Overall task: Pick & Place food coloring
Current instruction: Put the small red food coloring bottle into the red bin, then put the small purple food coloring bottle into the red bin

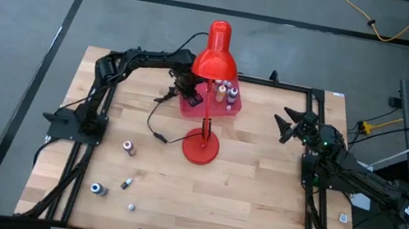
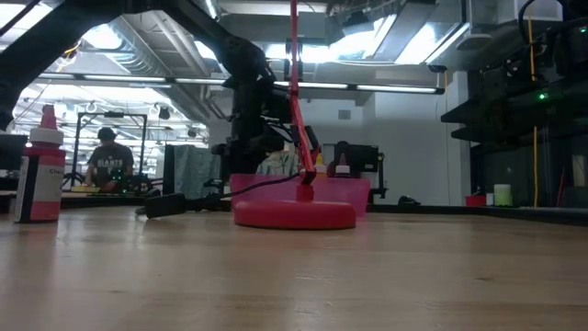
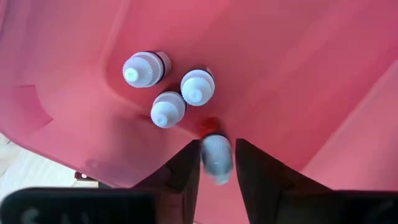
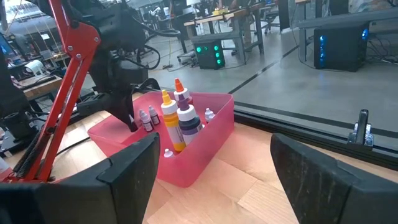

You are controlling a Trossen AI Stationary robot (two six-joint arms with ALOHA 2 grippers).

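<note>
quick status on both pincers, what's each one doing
left pincer: over the pink tray, a small bottle between its fingers; cannot tell if gripped or let go.
right pincer: open, holding nothing, waiting at the table's right side.

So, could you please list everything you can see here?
Table: one, pale wood.
Lamp: one, red, mid-table.
Tray: one, pink, beside the lamp base.
Small bottles: at least six in the tray, pale caps, one at the left end effector; four more loose on the table's left half.
Tall bottles: at least two, orange and purple, in the tray.
Cable: one, black, left of the lamp.
Person: one, in the room behind.
Left end effector: over the tray.
Right end effector: open, waiting at the table's right.
</note>
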